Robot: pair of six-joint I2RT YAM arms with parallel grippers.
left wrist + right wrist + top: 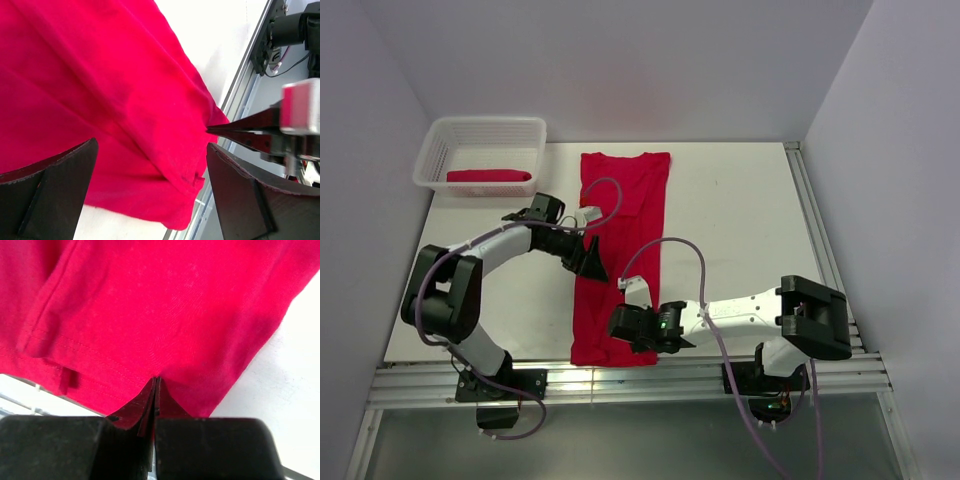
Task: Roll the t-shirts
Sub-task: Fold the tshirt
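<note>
One crimson t-shirt (pixel 623 250) lies folded into a long narrow strip down the middle of the table. It also fills the left wrist view (pixel 100 90) and the right wrist view (pixel 165 305). A second t-shirt (pixel 488 176) lies rolled in the white mesh basket (pixel 525 126). My left gripper (pixel 590 258) is open over the strip's left edge, cloth beneath its spread jaws (pixel 151 145). My right gripper (pixel 623 322) is shut on the strip's near right edge (pixel 156 380). Its pinched tips show in the left wrist view (pixel 220 130).
The basket stands at the table's far left corner. A metal rail (pixel 620 380) runs along the near table edge, and another rail (pixel 820 240) runs down the right side. White walls close in the table at the back and sides.
</note>
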